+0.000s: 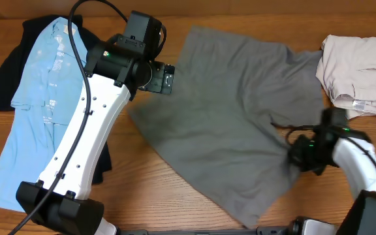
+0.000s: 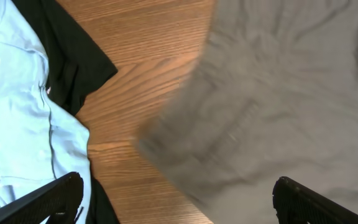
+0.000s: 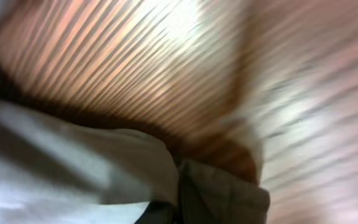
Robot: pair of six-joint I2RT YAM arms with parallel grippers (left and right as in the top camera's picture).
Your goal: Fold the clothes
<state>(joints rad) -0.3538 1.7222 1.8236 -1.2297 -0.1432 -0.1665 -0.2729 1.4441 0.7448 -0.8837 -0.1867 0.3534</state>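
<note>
The grey-olive shorts (image 1: 227, 124) lie spread flat across the middle of the table. My left gripper (image 1: 167, 77) hovers over their upper left edge. It is open and empty, its two black fingers wide apart in the left wrist view (image 2: 179, 205), with the shorts (image 2: 278, 93) under the right finger. My right gripper (image 1: 302, 156) sits at the shorts' right edge. The blurred right wrist view shows a fold of grey cloth (image 3: 222, 193) pinched at its jaws. A light blue shirt (image 1: 38, 98) lies on a black shirt (image 1: 5, 72) at the left.
A beige garment (image 1: 361, 68) lies bunched at the far right edge. The light blue shirt (image 2: 11, 112) and black shirt (image 2: 73, 56) lie just left of my left gripper. Bare wood (image 1: 142, 189) shows along the front of the table.
</note>
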